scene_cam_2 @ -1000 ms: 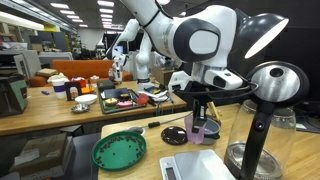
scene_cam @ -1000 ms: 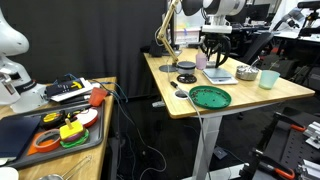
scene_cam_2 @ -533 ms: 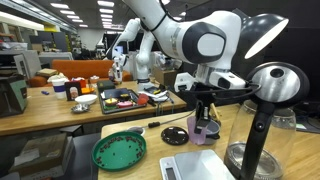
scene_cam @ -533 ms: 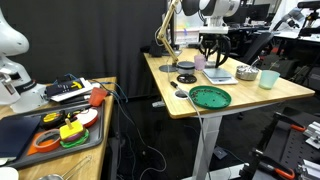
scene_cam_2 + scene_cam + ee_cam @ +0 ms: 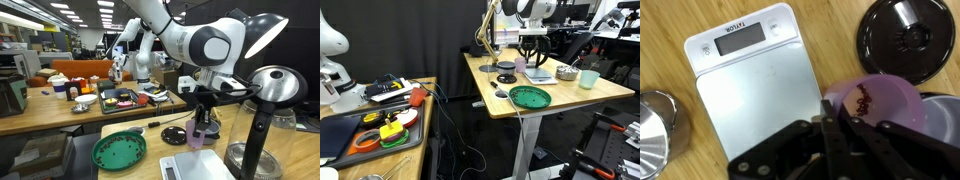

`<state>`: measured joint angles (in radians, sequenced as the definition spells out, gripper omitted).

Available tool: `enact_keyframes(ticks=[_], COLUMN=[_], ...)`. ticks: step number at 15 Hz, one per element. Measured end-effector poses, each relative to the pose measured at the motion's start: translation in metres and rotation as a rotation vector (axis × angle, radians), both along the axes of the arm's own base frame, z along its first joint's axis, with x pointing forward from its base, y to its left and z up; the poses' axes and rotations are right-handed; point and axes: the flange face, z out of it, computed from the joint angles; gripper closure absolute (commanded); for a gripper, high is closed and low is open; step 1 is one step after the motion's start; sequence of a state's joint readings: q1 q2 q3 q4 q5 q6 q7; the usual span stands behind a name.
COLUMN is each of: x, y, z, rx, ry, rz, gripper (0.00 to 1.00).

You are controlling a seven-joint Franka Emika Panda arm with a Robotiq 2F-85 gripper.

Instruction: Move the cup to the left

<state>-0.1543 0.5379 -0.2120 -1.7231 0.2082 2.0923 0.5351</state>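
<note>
The cup (image 5: 888, 100) is a small pale pink-lilac tumbler. In the wrist view it sits at the right, between the grey scale (image 5: 750, 75) and a black round lid (image 5: 905, 40). My gripper (image 5: 826, 108) has its two fingers drawn together over the cup's left rim, pinching the wall. In both exterior views the gripper (image 5: 527, 57) (image 5: 200, 120) points down over the cup (image 5: 520, 62) (image 5: 198, 135) at the back of the table. I cannot tell whether the cup is touching the table.
A round green plate (image 5: 530, 96) (image 5: 120, 150) lies near the table's front edge. A pale mint-green cup (image 5: 588, 78) stands to the right. A black disc (image 5: 506, 78) lies beside the scale (image 5: 539, 74). A lamp and glass vessel (image 5: 265, 120) stand close by.
The arm's upper part has shifted slightly sideways in an exterior view. The gripper stays at the cup, which has barely moved.
</note>
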Motion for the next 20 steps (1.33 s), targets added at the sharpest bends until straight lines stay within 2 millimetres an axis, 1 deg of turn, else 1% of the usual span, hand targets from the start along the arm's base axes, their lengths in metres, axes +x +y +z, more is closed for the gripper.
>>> enact_keyframes(ticks=[4,9,10,11,15,20], x=[0.003,0.013,0.016,0.019,0.026,0.029], y=[0.003,0.006,0.006,0.007,0.011,0.009], z=[-0.009,-0.009,-0.008,-0.007,-0.007,-0.007], rx=[0.035,0.064,0.066,0.071,0.089,0.096], ry=[0.066,0.108,0.110,0.113,0.139,0.156], rz=[0.048,0.111,0.121,0.132,0.161,0.169], gripper=[0.99,0.99,0.69,0.67,0.40,0.05])
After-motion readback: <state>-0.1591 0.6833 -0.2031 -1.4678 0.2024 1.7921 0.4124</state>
